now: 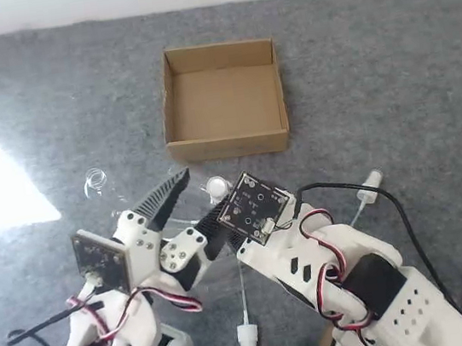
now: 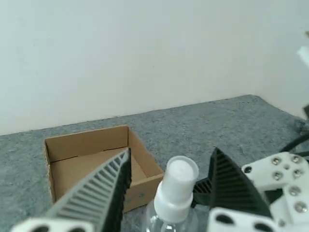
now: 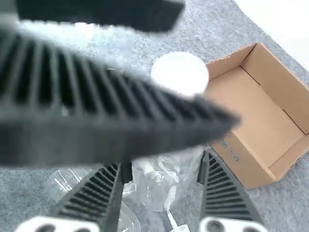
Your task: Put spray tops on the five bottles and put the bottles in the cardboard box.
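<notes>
Bottle [image 3: 161,188]: clear plastic, upright, near the middle of the counter [image 1: 406,71], on the near side of the box and between the two arms.
Fitted spray top [image 2: 176,186]: white, round-headed with a ribbed collar, seated on the bottle's neck.
Right claw: black ribbed fingers either side of the bottle, closed against its clear body below the collar.
Left claw: over the fitted spray top, with the jaws standing apart wider than the white head that shows between them.
Cardboard box [image 1: 227,146]: brown, square, shallow and open-topped, with nothing inside. It sits toward the far edge at mid-width, just beyond the bottle.
Second bottle [image 1: 95,182]: clear, with no top on its open neck. It is in the left half of the counter, nearer than the box's near left corner.
Loose spray top A [image 1: 248,341]: white, with a thin dip tube pointing toward the far edge. It lies by the near edge between the arm bases.
Loose spray top B [image 1: 370,181]: white, tube slanting toward the near edge. It is in the right half, beside the right arm's black cable.
Counter: covered in grey felt-like material.
</notes>
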### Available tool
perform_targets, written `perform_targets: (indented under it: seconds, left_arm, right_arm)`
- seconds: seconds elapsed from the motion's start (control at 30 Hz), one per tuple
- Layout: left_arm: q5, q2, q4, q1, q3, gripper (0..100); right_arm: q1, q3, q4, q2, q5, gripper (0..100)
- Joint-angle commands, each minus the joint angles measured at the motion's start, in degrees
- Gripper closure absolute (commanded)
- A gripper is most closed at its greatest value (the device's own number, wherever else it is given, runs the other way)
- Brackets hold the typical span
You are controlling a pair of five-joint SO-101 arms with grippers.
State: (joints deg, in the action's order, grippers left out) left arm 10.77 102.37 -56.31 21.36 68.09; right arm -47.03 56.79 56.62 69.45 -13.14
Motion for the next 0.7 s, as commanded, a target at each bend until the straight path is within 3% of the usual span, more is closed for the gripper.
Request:
perform_targets:
  seconds: [0.0,0.27,0.67]
  left_arm:
    - [-0.1,0.4,0.1,-2.0,-4.0,76]
    - [0.1,0.4,-3.4,-7.5,-9.7,76]
    - [10.1,0.4,-3.1,-23.2,-9.9,76]
  right_arm:
    - [1.2,-1.0,-0.7,2.0,-0.6,86.5]
    - [6.5,-1.2,-1.4,2.0,-0.3,86.5]
    - [11.1,-1.2,-9.5,1.3,-0.2,86.5]
